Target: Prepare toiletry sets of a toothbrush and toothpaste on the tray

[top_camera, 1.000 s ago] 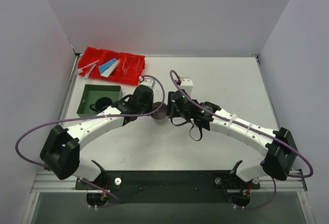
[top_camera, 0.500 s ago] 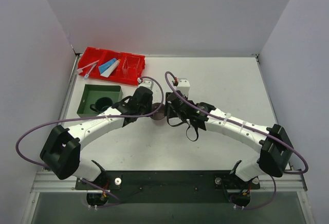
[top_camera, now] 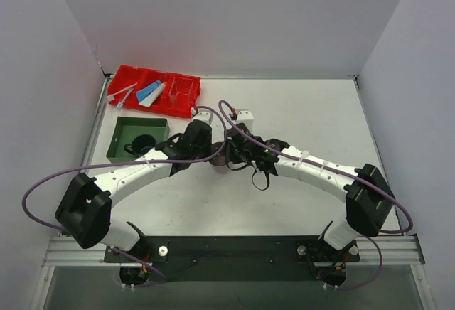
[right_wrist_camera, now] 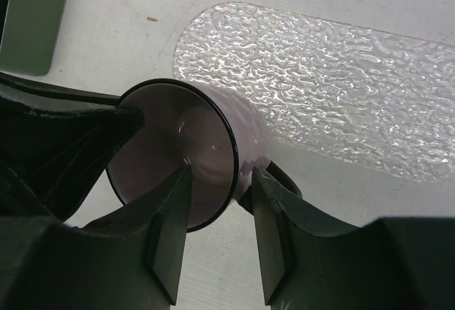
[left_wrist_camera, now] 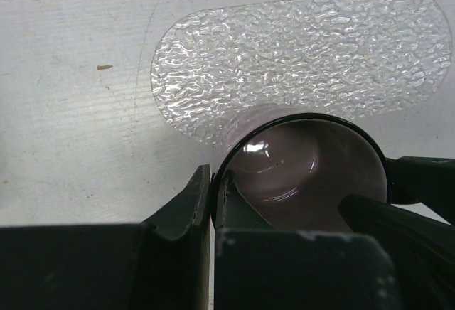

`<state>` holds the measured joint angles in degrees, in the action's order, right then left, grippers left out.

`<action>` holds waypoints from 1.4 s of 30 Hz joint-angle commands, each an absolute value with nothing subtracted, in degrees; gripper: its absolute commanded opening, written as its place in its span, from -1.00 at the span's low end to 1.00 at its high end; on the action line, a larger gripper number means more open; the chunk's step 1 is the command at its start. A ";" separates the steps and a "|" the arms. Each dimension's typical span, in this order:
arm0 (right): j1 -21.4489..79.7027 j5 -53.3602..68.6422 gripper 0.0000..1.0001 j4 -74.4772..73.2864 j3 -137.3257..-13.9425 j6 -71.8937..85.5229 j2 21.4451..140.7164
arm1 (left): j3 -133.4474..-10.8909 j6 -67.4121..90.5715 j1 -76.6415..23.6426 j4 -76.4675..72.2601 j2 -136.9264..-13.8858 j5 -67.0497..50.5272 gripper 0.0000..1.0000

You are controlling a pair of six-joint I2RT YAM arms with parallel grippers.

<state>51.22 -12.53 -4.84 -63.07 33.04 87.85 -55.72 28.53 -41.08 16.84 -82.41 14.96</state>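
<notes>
A mauve mug (left_wrist_camera: 313, 168) with a black rim is held in the air over the near edge of the clear bumpy oval tray (left_wrist_camera: 306, 54). My left gripper (left_wrist_camera: 212, 178) is shut on the mug's rim. My right gripper (right_wrist_camera: 222, 178) is open astride the mug's (right_wrist_camera: 163, 146) opposite wall, one finger inside and one outside by the handle, beside the tray (right_wrist_camera: 327, 82). Far left in the top view, the pale toothbrush (top_camera: 121, 97) and the blue toothpaste (top_camera: 148, 91) with a white tube (top_camera: 156, 95) lie in the red bin (top_camera: 131, 75). The arms hide the tray there.
A dark green square tray (top_camera: 124, 129) holding a dark cup (top_camera: 142, 143) sits below the red bin at the left. Both arms meet at the mug (top_camera: 222, 157) in the table's middle. White walls close the table's left, back and right.
My right arm has slid left toward the mug, bringing its fingers over the rim. The left arm and mug have stayed put.
</notes>
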 commanded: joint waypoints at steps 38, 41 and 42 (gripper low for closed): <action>46.76 -9.40 -1.00 -3.87 -63.28 29.01 90.18 | -55.37 27.95 -43.07 6.50 -78.57 7.21 -0.78; 45.44 -8.97 -1.00 -2.64 -61.27 26.90 88.25 | -55.55 27.25 -43.07 6.15 -78.40 5.63 -0.30; 44.74 -7.83 -1.00 -1.94 -60.82 25.76 87.20 | -55.46 26.90 -42.98 5.98 -78.31 5.28 -0.18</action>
<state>47.37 -8.49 -5.04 -62.39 27.88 92.16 -53.28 27.27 -42.70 12.60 -81.28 11.46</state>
